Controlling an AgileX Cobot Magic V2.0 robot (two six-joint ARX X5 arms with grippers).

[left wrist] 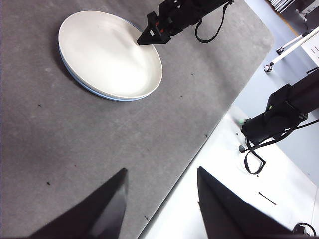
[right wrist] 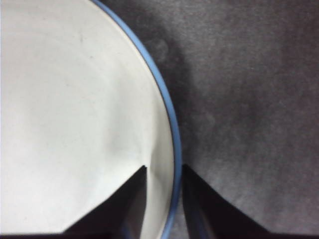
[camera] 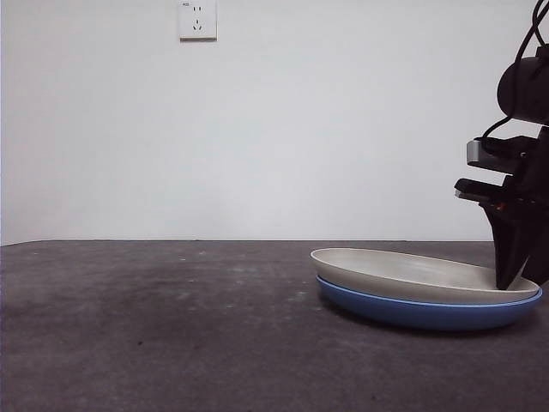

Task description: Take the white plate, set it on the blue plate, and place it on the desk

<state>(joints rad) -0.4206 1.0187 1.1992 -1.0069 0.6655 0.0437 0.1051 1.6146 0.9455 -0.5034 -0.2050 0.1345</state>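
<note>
The white plate [camera: 412, 270] [left wrist: 107, 52] [right wrist: 75, 109] lies on the blue plate [camera: 412, 311] [right wrist: 169, 119], which rests on the desk [camera: 154, 326] at the right. Of the blue plate only the rim shows, a thin sliver [left wrist: 84, 85] in the left wrist view. My right gripper [camera: 510, 279] [left wrist: 144, 40] [right wrist: 164, 167] is at the stack's right edge. One jaw is inside the white plate and the other outside the rim, closing on it. My left gripper [left wrist: 162, 174] hangs open high above the desk, far from the plates.
A wall socket [camera: 197, 19] sits high on the white wall behind. The desk's edge [left wrist: 209, 134] runs near the left gripper, with white floor and a black stand [left wrist: 274, 114] beyond it. Bare desk stretches left of the plates.
</note>
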